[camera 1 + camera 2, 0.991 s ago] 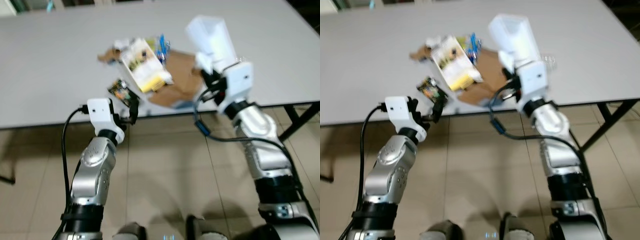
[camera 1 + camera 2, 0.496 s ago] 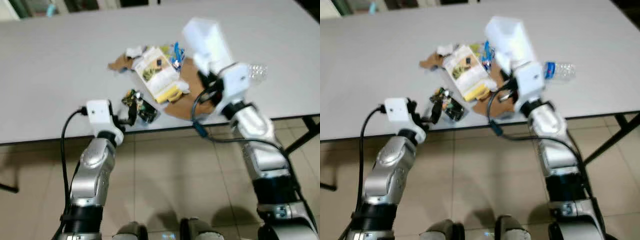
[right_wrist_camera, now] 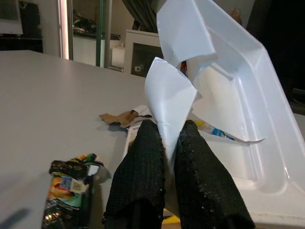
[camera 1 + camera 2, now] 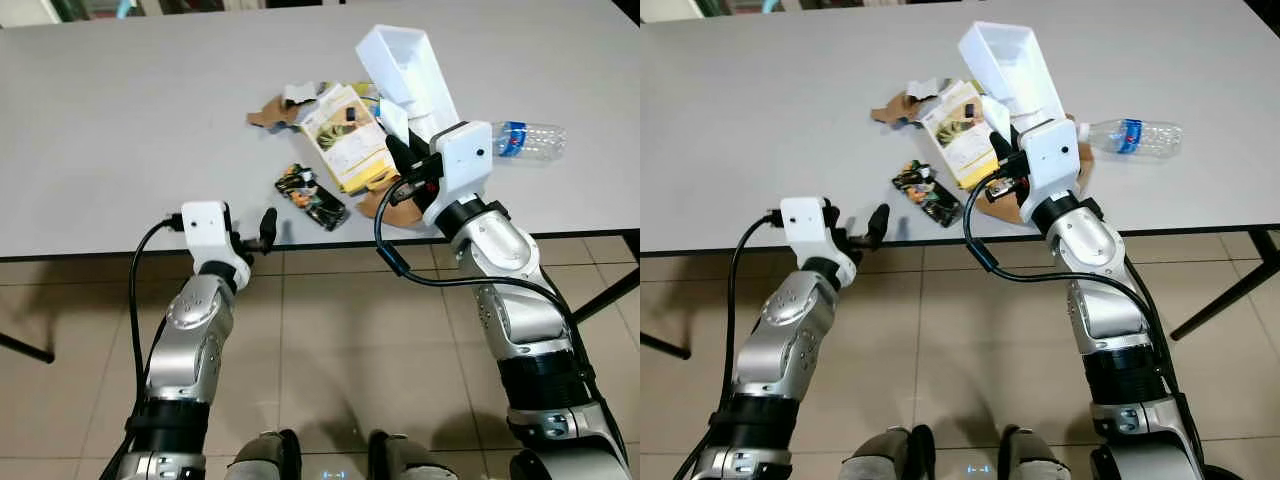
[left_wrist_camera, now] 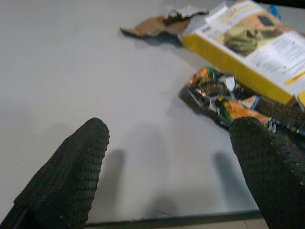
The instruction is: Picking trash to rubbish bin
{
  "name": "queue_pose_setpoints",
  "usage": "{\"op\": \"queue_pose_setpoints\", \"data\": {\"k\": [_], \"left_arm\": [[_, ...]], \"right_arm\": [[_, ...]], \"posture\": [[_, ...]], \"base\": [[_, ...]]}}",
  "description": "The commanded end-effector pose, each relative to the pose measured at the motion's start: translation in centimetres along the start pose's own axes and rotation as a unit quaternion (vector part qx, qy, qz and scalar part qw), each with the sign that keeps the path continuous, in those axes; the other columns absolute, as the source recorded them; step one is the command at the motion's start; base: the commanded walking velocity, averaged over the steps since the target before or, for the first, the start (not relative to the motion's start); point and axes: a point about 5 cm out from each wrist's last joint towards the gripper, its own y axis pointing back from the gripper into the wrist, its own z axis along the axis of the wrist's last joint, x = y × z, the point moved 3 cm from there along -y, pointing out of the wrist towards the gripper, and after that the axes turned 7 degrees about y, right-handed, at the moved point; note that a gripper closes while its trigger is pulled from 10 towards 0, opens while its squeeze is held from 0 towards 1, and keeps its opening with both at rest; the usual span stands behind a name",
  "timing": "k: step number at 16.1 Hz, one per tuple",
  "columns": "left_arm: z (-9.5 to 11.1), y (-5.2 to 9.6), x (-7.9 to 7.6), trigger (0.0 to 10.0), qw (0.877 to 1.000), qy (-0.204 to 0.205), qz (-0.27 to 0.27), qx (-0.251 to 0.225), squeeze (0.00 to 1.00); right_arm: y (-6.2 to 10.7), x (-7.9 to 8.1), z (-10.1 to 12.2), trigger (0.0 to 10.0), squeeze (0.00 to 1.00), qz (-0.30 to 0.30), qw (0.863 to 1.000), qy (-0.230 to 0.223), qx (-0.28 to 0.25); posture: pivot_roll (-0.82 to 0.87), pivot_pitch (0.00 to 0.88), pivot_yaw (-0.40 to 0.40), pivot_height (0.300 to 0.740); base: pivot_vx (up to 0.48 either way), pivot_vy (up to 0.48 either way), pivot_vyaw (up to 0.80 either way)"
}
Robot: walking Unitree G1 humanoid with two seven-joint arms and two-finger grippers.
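Observation:
A heap of trash lies on the grey table (image 4: 120, 130): a yellow and white carton (image 4: 347, 148), brown cardboard scraps (image 4: 272, 110), a crumpled dark snack wrapper (image 4: 313, 196) and a clear plastic bottle (image 4: 527, 140). My right gripper (image 3: 164, 157) is shut on a torn white plastic tray (image 4: 405, 70), held tilted above the heap. My left gripper (image 5: 167, 157) hovers open at the table's near edge, just short of the wrapper (image 5: 228, 98), with nothing between its fingers.
Beige tiled floor (image 4: 330, 340) runs under the table's near edge. A black table leg (image 4: 1230, 290) slants down at the right. The table's left half is bare.
The camera has turned, shifting the whole scene right. The dark wrapper that was at my left fingertips now lies on the table; the left gripper sits back at the edge.

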Motion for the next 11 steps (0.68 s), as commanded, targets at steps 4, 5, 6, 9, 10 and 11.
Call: {"op": "queue_pose_setpoints", "data": {"k": [4,5,6,9,10,11], "left_arm": [[0.0,-2.0,-0.3,10.0,1.0,-0.005,-0.013,0.0,0.0],[0.0,-2.2,-0.4,10.0,1.0,-0.004,-0.014,-0.002,0.0],[0.1,-2.4,-0.4,10.0,1.0,-0.005,-0.015,-0.001,0.0],[0.2,-3.3,-0.3,10.0,1.0,-0.009,-0.019,0.0,0.0],[0.2,-3.4,-0.4,10.0,1.0,-0.009,-0.021,0.0,0.0],[0.2,-3.6,-0.7,10.0,1.0,-0.007,-0.027,0.0,0.0]], "right_arm": [[0.4,0.2,0.2,10.0,0.0,-0.005,1.0,0.001,0.0],[0.5,0.2,0.3,10.0,0.0,-0.005,1.0,0.001,0.0],[0.5,0.2,0.3,10.0,0.0,-0.006,1.0,0.002,-0.001],[0.9,0.4,0.7,10.0,0.0,-0.011,1.0,0.001,-0.004],[1.0,0.4,0.7,10.0,0.0,-0.013,1.0,0.001,-0.004],[1.1,0.4,0.7,10.0,0.0,-0.016,1.0,0.001,-0.003]], "posture": [[-0.11,0.231,0.093,0.74],[-0.11,0.231,0.093,0.74],[-0.12,0.237,0.096,0.74],[-0.14,0.248,0.118,0.74],[-0.14,0.248,0.12,0.74],[-0.14,0.25,0.124,0.74]], "base": [[0.0,0.0,0.0],[0.0,0.0,0.0],[0.0,0.0,0.0],[0.0,0.0,0.0],[0.0,0.0,0.0],[0.0,0.0,0.0]]}}
